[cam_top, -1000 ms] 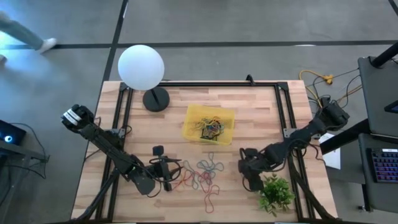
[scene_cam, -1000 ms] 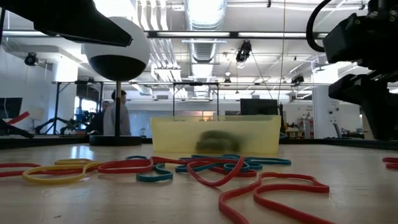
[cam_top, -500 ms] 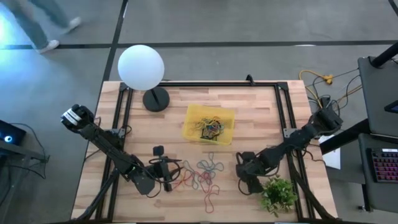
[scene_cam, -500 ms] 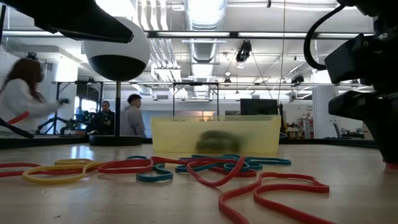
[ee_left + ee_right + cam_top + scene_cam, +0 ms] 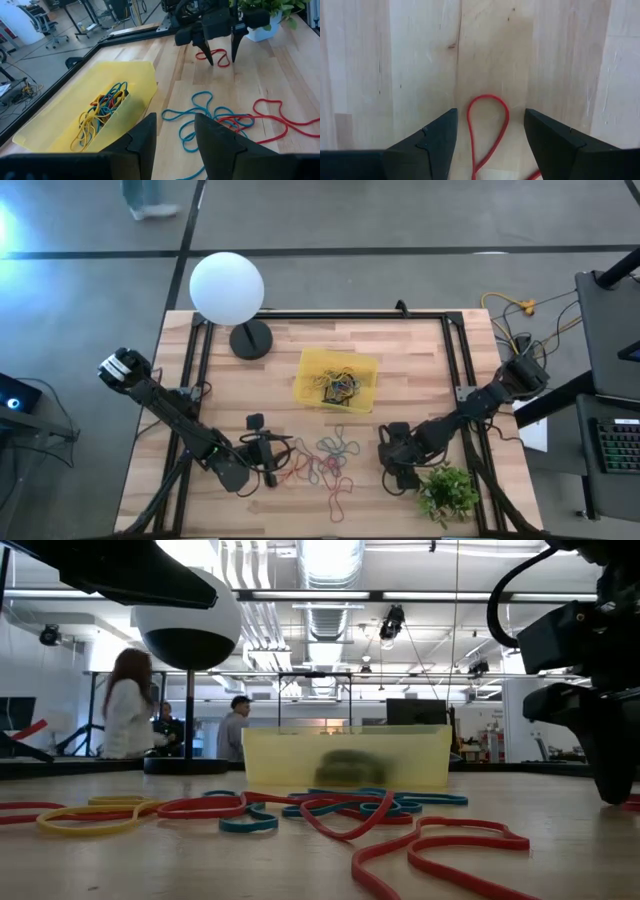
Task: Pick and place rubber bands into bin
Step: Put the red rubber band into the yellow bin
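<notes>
Several loose rubber bands (image 5: 335,455) (image 5: 330,808) in red, blue, green and yellow lie in a heap on the wooden table, near its front edge. The yellow bin (image 5: 312,370) (image 5: 345,755) stands behind them with more bands (image 5: 102,107) inside. My right gripper (image 5: 489,114) (image 5: 221,56) is open and points down, just off the table to the right of the heap. Its fingers stand on either side of a single red band (image 5: 488,125) (image 5: 218,56) that lies flat. My left gripper (image 5: 175,120) (image 5: 268,457) is open and hovers left of the heap.
A white globe lamp (image 5: 227,288) stands at the far left corner and a small green plant (image 5: 443,490) near the front right, close to my right arm. Black rails (image 5: 330,314) border the table. People walk in the room behind.
My right gripper has come down toward the table, ending with its fingers on either side of the red band. People have walked through the room behind the table.
</notes>
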